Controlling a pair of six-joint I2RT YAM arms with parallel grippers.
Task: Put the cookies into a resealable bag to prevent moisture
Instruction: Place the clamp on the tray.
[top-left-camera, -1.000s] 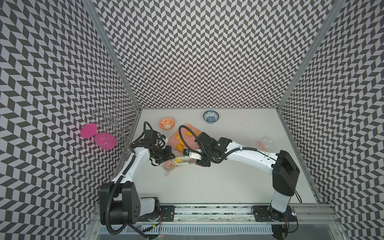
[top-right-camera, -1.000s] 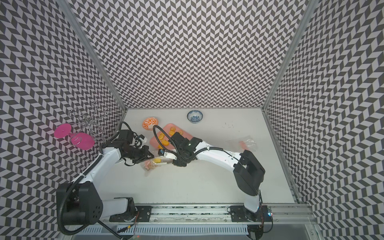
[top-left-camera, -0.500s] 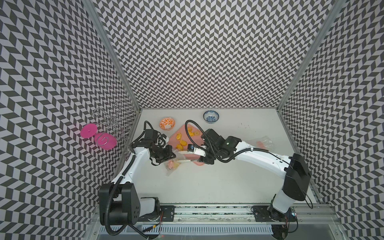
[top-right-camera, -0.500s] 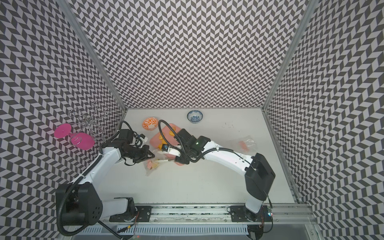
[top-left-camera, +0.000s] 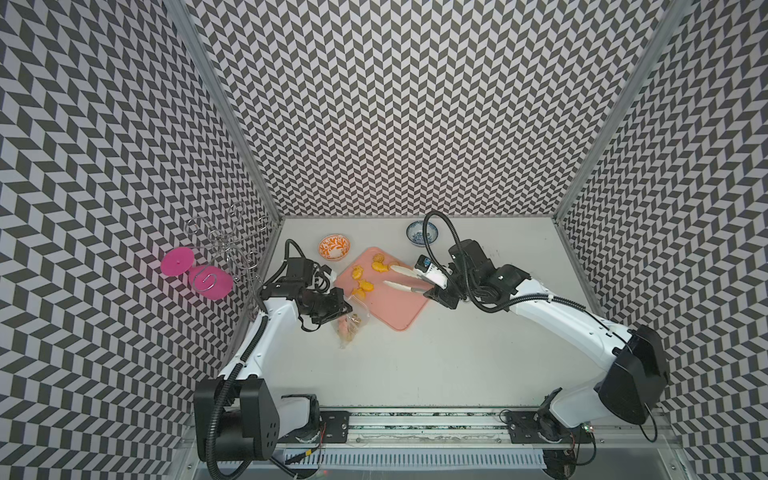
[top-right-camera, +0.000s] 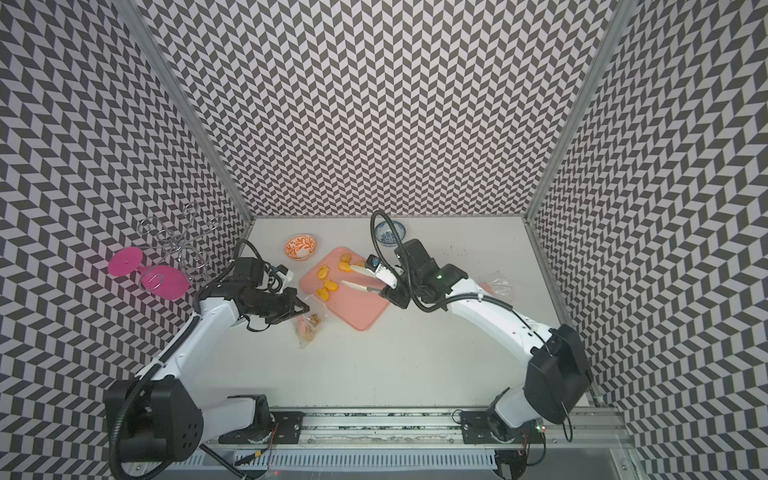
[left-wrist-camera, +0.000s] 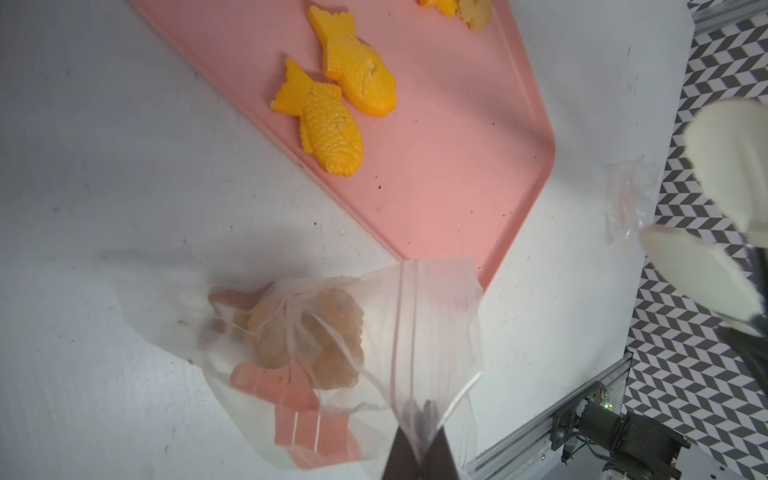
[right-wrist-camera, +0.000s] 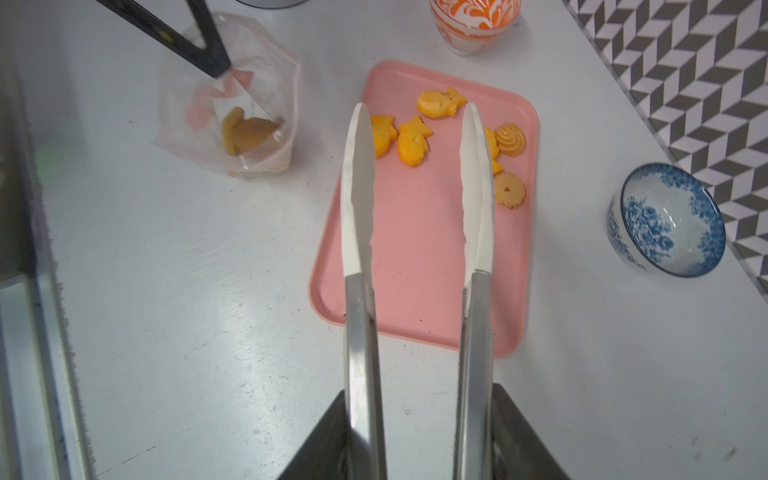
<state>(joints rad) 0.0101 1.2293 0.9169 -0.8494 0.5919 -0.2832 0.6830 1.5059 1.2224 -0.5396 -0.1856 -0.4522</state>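
The left gripper (left-wrist-camera: 419, 432) is pressed together and pinches the top edge of the clear bag (left-wrist-camera: 432, 316). A few pale brown cookies (left-wrist-camera: 328, 336) sit inside the bag. The bag lies on the white table (left-wrist-camera: 104, 145), right beside the edge of the pink tray (left-wrist-camera: 457, 166).

The right gripper (right-wrist-camera: 419, 419) squeezes the metal handles of the tongs (right-wrist-camera: 358, 187). The two white tips of the tongs are spread apart and hang over the tray. More cookies, yellow fish and pale round ones, lie on the tray.

In both top views the tray sits near the middle of the frame, and the bag is just to its lower left. An orange bowl (top-left-camera: 334, 247) stands to the tray's upper left. A blue bowl (top-left-camera: 422, 234) stands to its upper right.
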